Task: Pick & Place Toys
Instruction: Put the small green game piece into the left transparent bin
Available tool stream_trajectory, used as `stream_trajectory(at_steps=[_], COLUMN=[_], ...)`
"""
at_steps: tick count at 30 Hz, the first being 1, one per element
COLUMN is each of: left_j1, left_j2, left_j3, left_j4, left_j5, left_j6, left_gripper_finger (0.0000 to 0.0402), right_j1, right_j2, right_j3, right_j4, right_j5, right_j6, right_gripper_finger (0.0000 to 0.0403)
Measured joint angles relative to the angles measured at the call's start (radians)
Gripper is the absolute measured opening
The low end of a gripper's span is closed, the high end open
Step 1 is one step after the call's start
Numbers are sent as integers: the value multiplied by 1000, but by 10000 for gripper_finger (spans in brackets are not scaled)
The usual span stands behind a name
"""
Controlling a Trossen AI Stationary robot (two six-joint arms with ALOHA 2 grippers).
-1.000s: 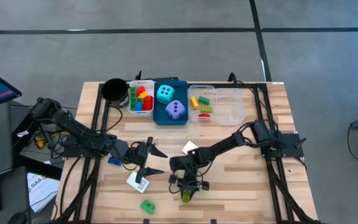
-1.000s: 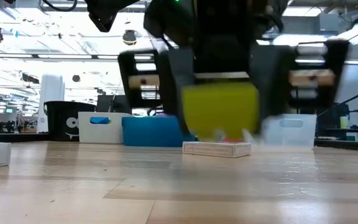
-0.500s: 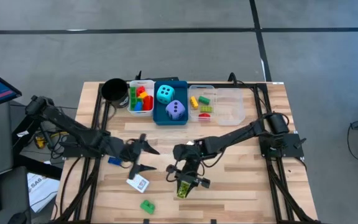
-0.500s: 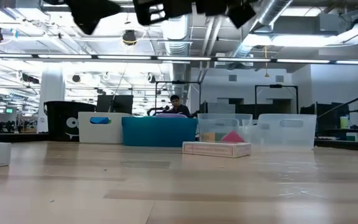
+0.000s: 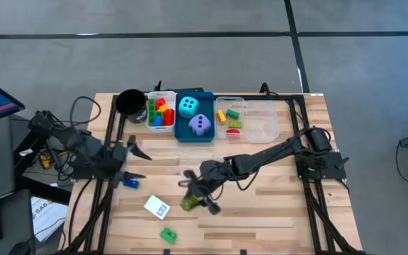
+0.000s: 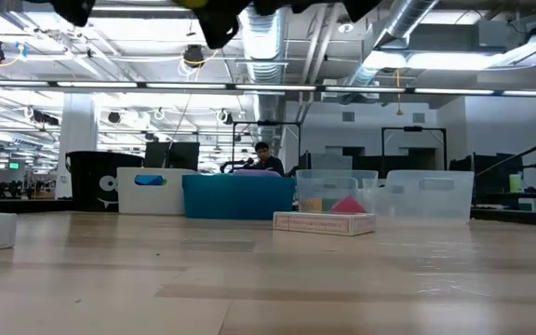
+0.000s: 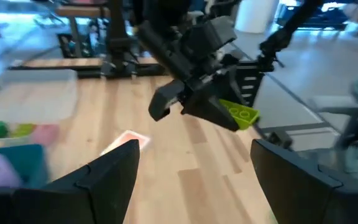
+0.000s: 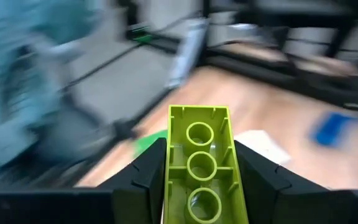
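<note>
Lime brick [image 5: 190, 203] in right claw [image 5: 195, 197], near white card [image 5: 156, 207] and green brick [image 5: 168, 234].

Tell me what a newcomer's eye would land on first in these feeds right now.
First, the lime-green plastic brick clamped in the right gripper, carried above the middle of the wooden table. Next, the row of trays along the far edge, where a cyan foam die and a purple foam die sit in the blue tray. The left gripper hangs open near the left edge, beside a small blue brick.
</note>
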Motion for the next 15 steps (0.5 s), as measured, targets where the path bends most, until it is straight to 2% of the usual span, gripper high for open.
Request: stream_trajectory(at_steps=[5, 10, 15], left_j1=[0, 1, 1], left_j2=[-75, -83, -60], left_j3=[0, 0, 0], left_j4=[-122, -225, -235], left_j5=[-94, -179, -186], left_j6=[23, 13, 12], left_gripper_finger=[301, 301, 301], right_j1=[-23, -39, -58], right_j2=[0, 0, 0], right_j3=[0, 0, 0], right_j4=[79, 90, 90], right_j5=[317, 754, 1232], right_j6=[113, 162, 182], right_gripper_finger=[137, 137, 139])
